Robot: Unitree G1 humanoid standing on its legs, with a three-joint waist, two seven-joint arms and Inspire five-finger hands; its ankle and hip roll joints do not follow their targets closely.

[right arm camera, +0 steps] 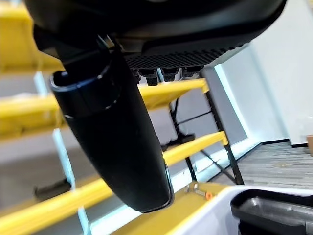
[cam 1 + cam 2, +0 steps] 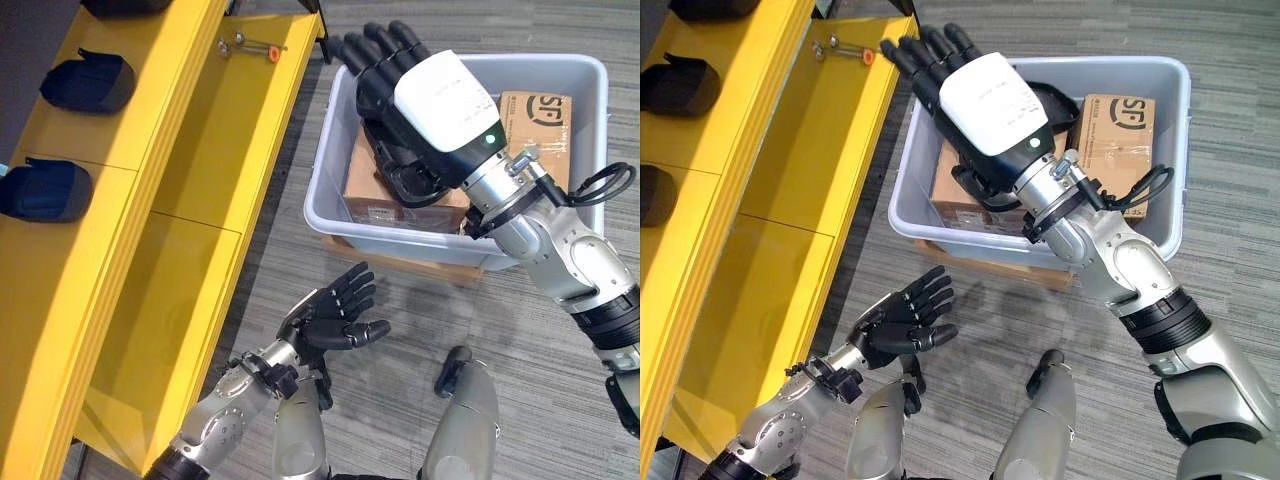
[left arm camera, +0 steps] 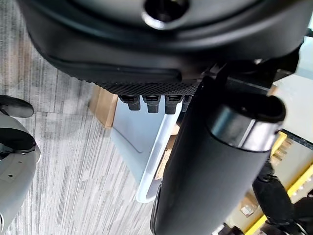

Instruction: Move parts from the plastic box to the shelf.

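Just under the right hand [image 2: 400, 75], whose fingers are straight and empty, a dark part [image 2: 415, 180] lies in the plastic box [image 2: 580, 75]. Left hand [image 2: 335, 320] hangs open, farther off; the shelf [image 2: 215, 150] lies beyond the right fingertips.

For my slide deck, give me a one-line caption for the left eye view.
Right hand, fingers straight, over the grey plastic box of brown cardboard cartons, beside the yellow shelf; left hand open.

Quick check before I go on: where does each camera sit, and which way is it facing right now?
Left eye: on the head, looking down at the yellow shelf, grey plastic box, open left hand, open right hand.
Right eye: same scene from slightly aside; cardboard box inside.
Left wrist: along its own hand toward the plastic box's rim.
Right wrist: along its own hand toward the shelf.
Both wrist views share the plastic box.
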